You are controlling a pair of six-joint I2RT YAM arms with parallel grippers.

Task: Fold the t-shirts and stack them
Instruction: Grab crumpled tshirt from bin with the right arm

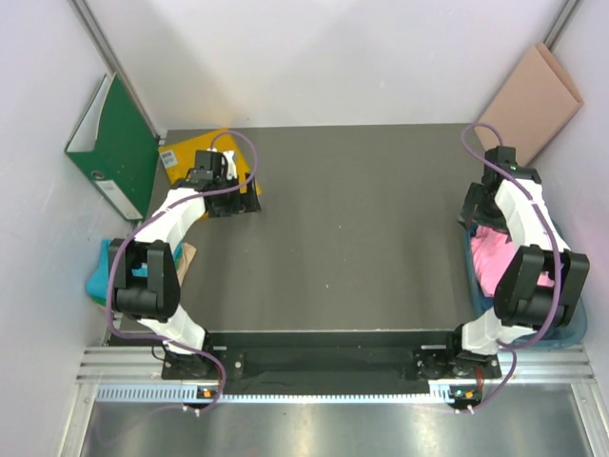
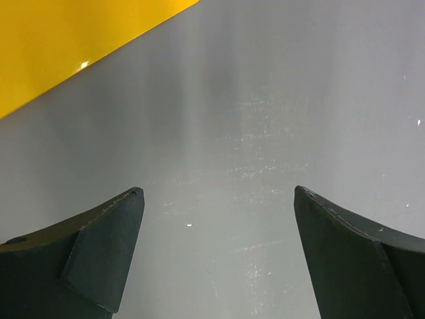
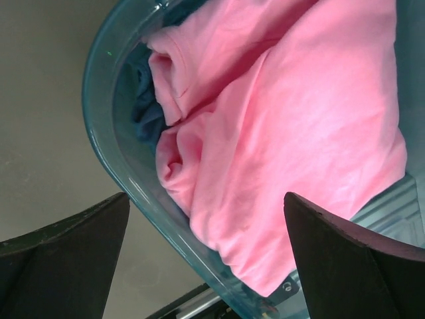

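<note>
A bright pink t-shirt [image 3: 285, 119] lies crumpled in a clear teal bin [image 3: 113, 153] at the table's right edge; it also shows in the top view [image 1: 495, 255]. A dark blue t-shirt [image 3: 143, 106] lies under it at the bin's wall. My right gripper [image 3: 206, 196] is open and empty, and hovers over the bin's rim and the pink shirt [image 1: 473, 214]. My left gripper [image 2: 218, 191] is open and empty over bare grey table at the back left [image 1: 240, 202], beside the yellow sheet. A teal bundle [image 1: 100, 276] lies at the table's left edge, partly hidden by the left arm.
A flat yellow sheet [image 1: 200, 157] lies at the table's back left corner and shows in the left wrist view [image 2: 60, 46]. A green binder [image 1: 114, 143] leans on the left wall. A brown cardboard piece [image 1: 533, 95] leans at the back right.
</note>
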